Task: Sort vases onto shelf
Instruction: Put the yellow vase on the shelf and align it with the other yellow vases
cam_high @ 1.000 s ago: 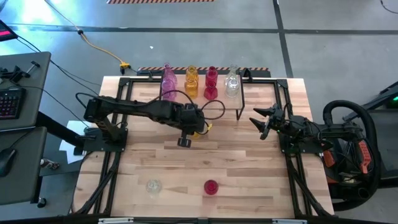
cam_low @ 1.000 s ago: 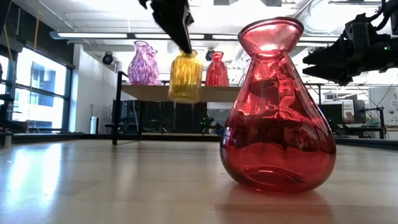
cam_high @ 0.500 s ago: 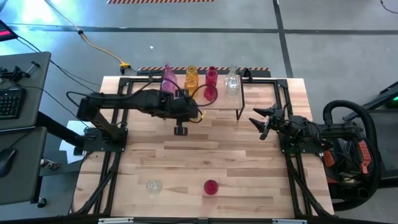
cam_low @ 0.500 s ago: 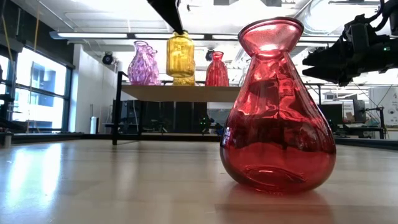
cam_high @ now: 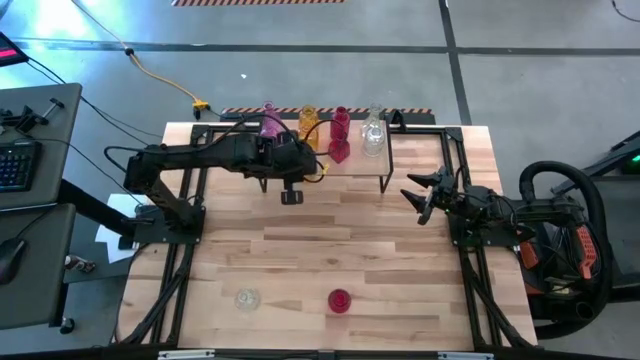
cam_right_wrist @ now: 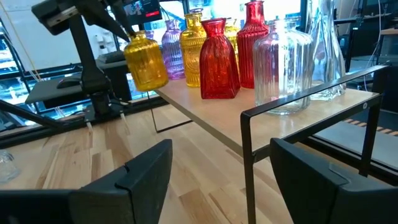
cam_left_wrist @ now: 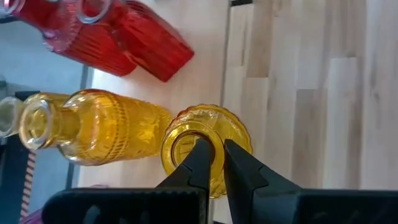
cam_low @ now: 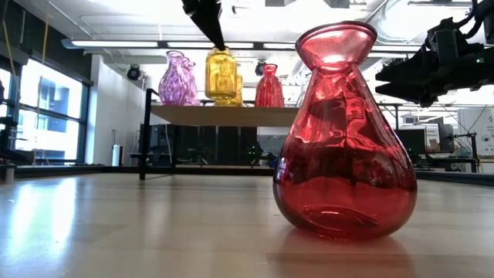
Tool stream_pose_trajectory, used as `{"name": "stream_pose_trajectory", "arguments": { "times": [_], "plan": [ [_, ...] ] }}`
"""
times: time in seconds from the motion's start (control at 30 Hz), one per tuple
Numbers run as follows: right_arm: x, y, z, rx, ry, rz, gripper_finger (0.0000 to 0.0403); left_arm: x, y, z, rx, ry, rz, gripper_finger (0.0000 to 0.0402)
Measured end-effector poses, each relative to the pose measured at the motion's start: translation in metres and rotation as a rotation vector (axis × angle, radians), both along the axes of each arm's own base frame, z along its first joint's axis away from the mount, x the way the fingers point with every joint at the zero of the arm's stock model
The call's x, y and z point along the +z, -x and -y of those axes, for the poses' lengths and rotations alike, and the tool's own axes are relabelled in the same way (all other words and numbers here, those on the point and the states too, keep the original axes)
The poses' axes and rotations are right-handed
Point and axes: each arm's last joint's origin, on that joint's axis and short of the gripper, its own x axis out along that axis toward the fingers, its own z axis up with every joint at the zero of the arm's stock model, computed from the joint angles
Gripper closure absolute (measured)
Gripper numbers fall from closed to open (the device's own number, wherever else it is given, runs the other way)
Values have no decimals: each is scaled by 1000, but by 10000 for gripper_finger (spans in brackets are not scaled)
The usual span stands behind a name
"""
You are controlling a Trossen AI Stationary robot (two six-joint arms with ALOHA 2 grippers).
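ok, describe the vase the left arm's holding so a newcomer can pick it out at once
Start at the shelf, the raised wooden rack at the table's far edge. At its front edge the left gripper pinches the rim of a squat amber-yellow vase, just in front of a taller yellow bottle vase. It is the only vase with a gripper on it.

I see a ribbed yellow vase (cam_left_wrist: 205,149) held in my black left gripper (cam_left_wrist: 212,163), a ribbed yellow bottle (cam_left_wrist: 93,127) and two ribbed red vases (cam_left_wrist: 124,40) on the pale wooden shelf (cam_right_wrist: 205,118), plus a purple vase (cam_low: 179,79) far left.
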Motion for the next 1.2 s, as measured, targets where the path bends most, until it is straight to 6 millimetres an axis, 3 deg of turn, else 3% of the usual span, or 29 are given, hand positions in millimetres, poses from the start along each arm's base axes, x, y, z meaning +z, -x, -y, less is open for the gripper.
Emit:
{"name": "stream_pose_trajectory", "arguments": {
  "times": [0.17, 1.2],
  "plan": [
    [0, 0, 0, 2, 0, 0, 148, -8, -3, -1, 12, -26, 4, 389],
    [0, 0, 0, 2, 0, 0, 148, -14, -9, -34, 53, -26, 16, 374]
  ]
}}
